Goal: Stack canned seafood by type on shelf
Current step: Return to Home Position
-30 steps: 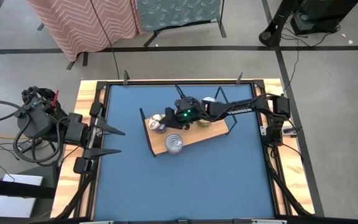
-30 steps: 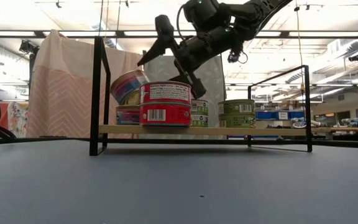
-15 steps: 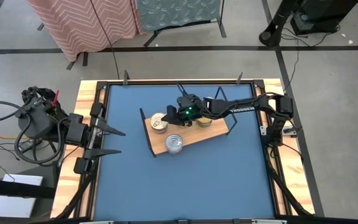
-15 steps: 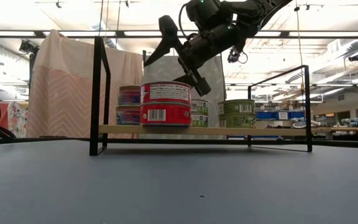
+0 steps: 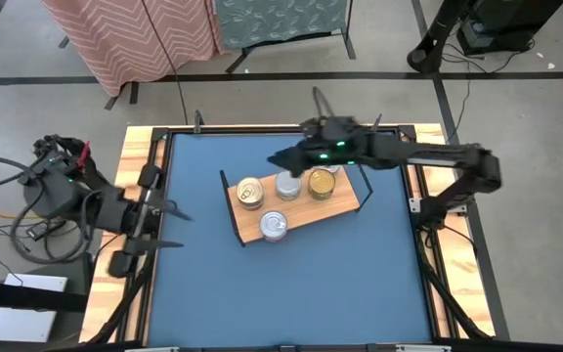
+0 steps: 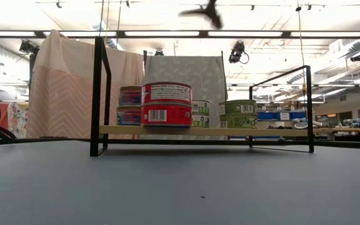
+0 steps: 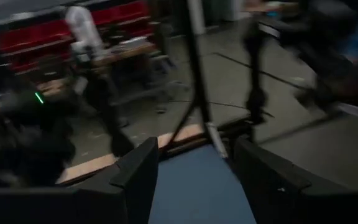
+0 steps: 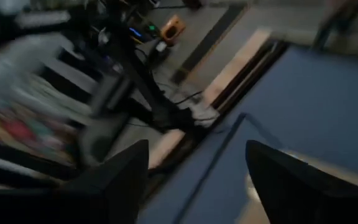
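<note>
Right gripper [image 5: 296, 132] had risen off stacks, fingers spread wide, above shelf's [image 5: 306, 220] far side. Left gripper [image 5: 169, 231] stayed near left edge of table [image 5: 262, 293], fingers apart. Shelf lay angled mid-table, five stacks of canned seafood [image 5: 275, 226] on it.

Low view: right gripper high, clear of cans. Blue/pink stack [image 6: 130, 106] sat level, behind red stack [image 6: 166, 104].

Wrist views: blurred, both finger pairs apart.
</note>
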